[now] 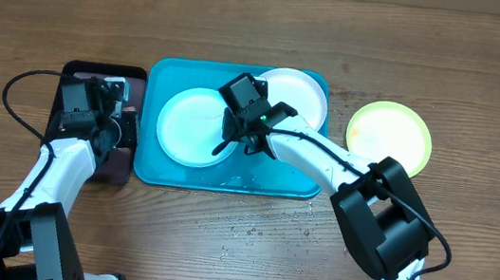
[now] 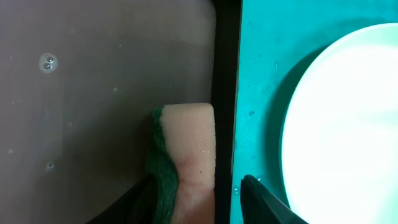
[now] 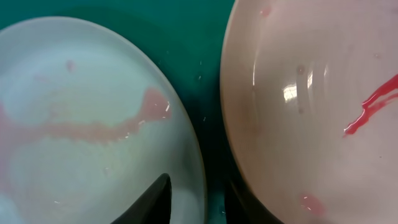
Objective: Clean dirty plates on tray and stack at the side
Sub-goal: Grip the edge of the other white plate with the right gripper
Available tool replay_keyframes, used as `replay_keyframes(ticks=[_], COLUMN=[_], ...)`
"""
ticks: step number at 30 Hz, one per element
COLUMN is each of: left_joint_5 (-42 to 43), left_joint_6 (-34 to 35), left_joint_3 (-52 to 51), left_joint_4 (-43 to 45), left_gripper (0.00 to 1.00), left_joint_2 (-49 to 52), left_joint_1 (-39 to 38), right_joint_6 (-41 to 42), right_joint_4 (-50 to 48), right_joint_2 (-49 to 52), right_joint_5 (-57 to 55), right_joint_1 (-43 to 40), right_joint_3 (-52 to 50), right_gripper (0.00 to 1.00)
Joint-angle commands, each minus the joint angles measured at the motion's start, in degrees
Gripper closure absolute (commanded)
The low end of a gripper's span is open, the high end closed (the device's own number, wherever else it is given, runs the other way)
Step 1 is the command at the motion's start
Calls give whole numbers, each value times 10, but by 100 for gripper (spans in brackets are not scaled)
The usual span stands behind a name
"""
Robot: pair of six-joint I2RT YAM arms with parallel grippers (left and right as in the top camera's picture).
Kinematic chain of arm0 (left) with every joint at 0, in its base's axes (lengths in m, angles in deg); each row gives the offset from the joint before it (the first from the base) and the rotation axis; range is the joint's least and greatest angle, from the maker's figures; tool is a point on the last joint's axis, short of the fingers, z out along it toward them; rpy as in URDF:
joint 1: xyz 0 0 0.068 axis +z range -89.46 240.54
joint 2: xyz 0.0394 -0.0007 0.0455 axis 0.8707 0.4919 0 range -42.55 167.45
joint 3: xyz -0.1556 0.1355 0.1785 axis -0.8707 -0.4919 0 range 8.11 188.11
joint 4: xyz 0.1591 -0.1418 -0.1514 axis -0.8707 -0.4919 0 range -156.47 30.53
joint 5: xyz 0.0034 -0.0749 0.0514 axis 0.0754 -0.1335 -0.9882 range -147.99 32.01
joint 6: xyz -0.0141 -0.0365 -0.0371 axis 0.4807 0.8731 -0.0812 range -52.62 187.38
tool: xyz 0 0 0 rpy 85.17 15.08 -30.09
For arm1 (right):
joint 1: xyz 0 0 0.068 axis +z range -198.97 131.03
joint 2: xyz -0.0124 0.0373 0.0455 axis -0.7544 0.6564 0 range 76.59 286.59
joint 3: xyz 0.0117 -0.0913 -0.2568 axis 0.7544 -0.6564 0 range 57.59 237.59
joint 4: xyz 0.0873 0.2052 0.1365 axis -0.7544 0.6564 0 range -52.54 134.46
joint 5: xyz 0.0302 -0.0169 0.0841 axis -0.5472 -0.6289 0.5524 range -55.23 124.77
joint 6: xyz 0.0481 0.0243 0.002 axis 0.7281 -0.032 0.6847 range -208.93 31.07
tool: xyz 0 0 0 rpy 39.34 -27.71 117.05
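Diagonally across tray [image 1: 152, 161], right arm [image 1: 315, 153], its gripper [image 1: 233, 144] astride white plate [image 1: 185, 127]'s rim.

Small tray [image 1: 106, 69]: you will find it at the left of the overhead view. It is rectangular with rounded corners and a black rim, and its floor is a dull pinkish brown.
Sponge [image 2: 189, 149]: pale peach foam backed by a dark green scouring layer. In the left wrist view you see it inside the small tray, foam side just beside the black rim.
Droplets [image 2: 46, 61]: you can pick out a few clear beads of water on the small tray's floor, well apart from the sponge.
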Motion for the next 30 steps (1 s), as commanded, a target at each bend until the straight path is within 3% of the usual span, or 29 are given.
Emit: replay_keyframes(ticks=[1,3,5,12,20,30], left_joint_5=[10,10,10,10,10,10], left_joint_6=[8,8,8,8,8,8], left_joint_3=[5,5,5,5,5,5], left_joint_4=[1,0,0,1,1,1], left_gripper=[55,55,55,55,55,55], left_joint_2=[6,6,6,6,6,6], left_joint_1=[2,2,2,2,2,2], right_joint_6=[21,23,23,122,117,95], right_joint_4=[-1,-1,7,110,90,18], right_joint_2=[19,19,18,16,17,17], right_joint_5=[4,4,16,130,127,28], right_joint_1=[-3,-3,-3,-4,-6,-9], right_joint_3=[0,0,0,1,1,1], right_gripper=[79,91,96,96,70,66])
